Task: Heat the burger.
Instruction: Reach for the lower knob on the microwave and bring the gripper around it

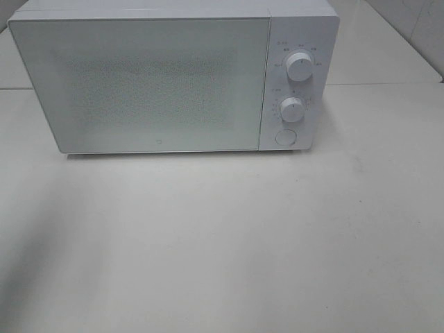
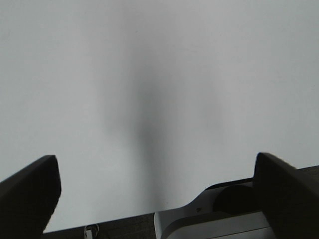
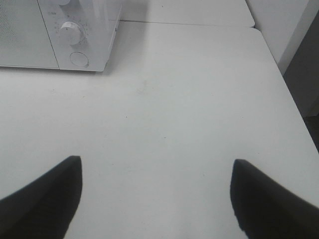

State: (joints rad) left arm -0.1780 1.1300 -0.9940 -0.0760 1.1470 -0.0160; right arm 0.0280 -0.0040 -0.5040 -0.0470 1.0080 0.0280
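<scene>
We see the microwave, door shut, at the far edge of the table. Our left hand and right hand both gape apart, empty.

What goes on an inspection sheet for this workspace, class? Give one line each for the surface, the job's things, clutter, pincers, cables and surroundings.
Surface: white table, bare in front of the microwave.
Job's things: white microwave, door shut; upper knob, lower knob and round button on its panel; burger not seen in any view.
Clutter: nothing seen.
Pincers: left pincer open, holding nothing; right pincer open, holding nothing.
Cables: a bit of thin pale cable beyond the table edge.
Surroundings: white panel and dark floor beyond the table edge.
</scene>
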